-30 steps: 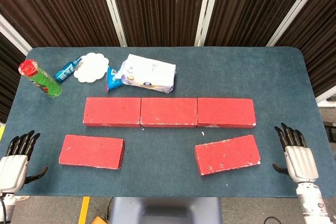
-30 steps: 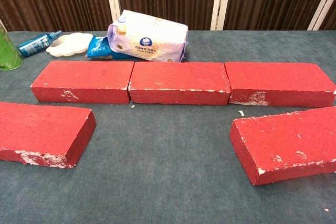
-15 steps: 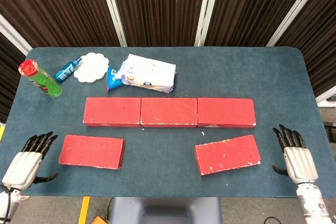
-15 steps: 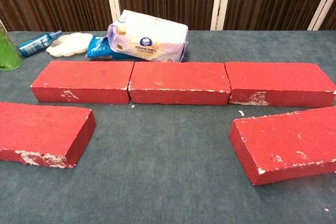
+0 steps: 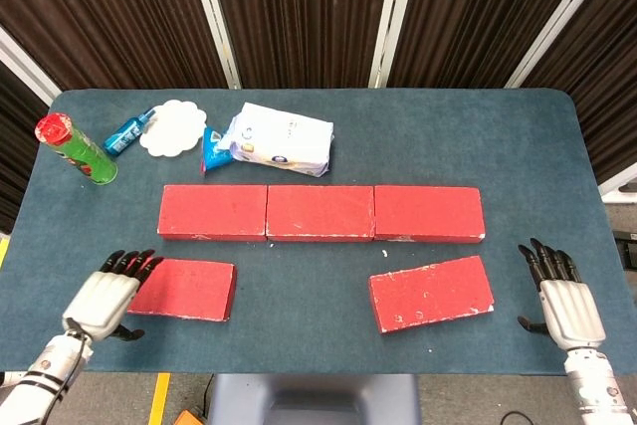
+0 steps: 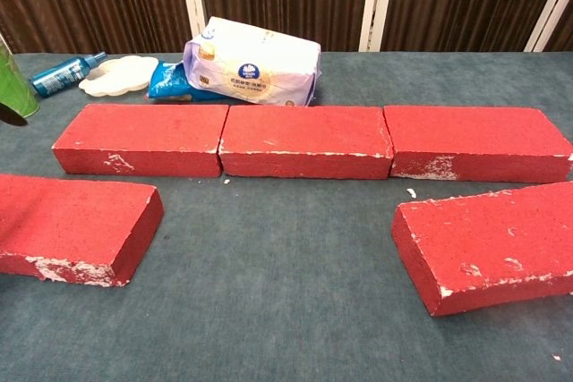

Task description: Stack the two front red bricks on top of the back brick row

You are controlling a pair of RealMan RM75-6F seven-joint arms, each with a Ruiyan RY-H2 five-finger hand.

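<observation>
The left hand (image 5: 103, 298), open and empty, could push the front-left brick (image 5: 184, 289) just beside it sideways without gripping it.

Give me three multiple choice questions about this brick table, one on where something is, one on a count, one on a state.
1. Where is the white tissue pack?
A. behind the back brick row
B. in front of it
C. on top of it

2. How many red bricks lie on the table?
A. three
B. five
C. seven

3. What is the right hand doing?
A. holding a brick
B. holding nothing, fingers apart
C. pressing a bottle

Answers: 1 A, the pack lies beyond the row. 2 B, three in the row, two in front. 3 B, it sits apart from the right front brick.
</observation>
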